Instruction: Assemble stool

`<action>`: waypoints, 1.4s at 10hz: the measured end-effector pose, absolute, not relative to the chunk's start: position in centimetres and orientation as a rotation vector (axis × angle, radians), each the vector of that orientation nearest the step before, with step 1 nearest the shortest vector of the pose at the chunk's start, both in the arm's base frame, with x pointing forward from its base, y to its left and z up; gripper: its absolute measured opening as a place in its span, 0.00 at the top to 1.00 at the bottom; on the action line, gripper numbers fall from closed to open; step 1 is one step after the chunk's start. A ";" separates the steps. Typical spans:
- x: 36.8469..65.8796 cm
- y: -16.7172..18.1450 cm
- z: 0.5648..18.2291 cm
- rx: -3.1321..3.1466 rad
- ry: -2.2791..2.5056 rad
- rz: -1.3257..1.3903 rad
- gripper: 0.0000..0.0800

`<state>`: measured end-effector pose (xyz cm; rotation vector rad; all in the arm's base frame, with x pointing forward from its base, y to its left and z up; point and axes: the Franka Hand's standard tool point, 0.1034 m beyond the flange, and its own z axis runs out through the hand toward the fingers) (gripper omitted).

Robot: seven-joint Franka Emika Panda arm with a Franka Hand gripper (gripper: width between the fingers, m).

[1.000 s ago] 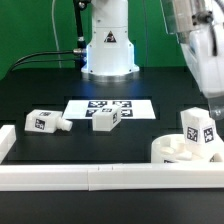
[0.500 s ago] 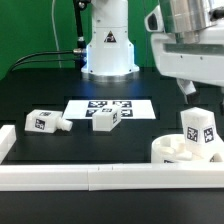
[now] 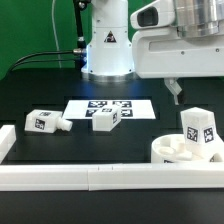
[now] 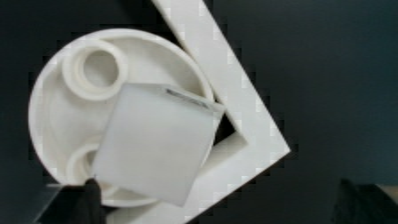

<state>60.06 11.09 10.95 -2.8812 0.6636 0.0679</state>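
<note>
The round white seat [image 3: 172, 151] lies at the exterior view's right, against the front rail. One tagged leg [image 3: 200, 131] stands upright in it. Two more legs lie loose: one [image 3: 44, 122] at the left, one [image 3: 107, 119] on the marker board's front edge. My gripper [image 3: 175, 92] hangs above and behind the seat, clear of the standing leg. In the wrist view the seat [image 4: 80, 110] and the standing leg [image 4: 157, 145] lie below the gripper [image 4: 217, 206]. Its dark fingertips [image 4: 71, 205] stand wide apart, open and empty.
The marker board [image 3: 128, 104] lies mid-table in front of the robot base [image 3: 108, 50]. Long white rails run along the front [image 3: 90, 179] and the left edge [image 3: 6, 140]. The rail corner shows beside the seat in the wrist view [image 4: 240, 95].
The gripper has turned, staying at about the same place and height. The legs and the seat have not moved.
</note>
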 end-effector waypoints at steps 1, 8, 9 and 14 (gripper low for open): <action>60.1 11.0 11.0 -2.898 0.585 0.060 0.19; 59.6 10.5 9.2 -2.982 -0.765 -0.004 0.19; 59.6 10.4 9.0 -2.983 -0.771 -0.011 0.19; 58.7 10.7 6.3 -3.036 -0.596 -0.012 0.20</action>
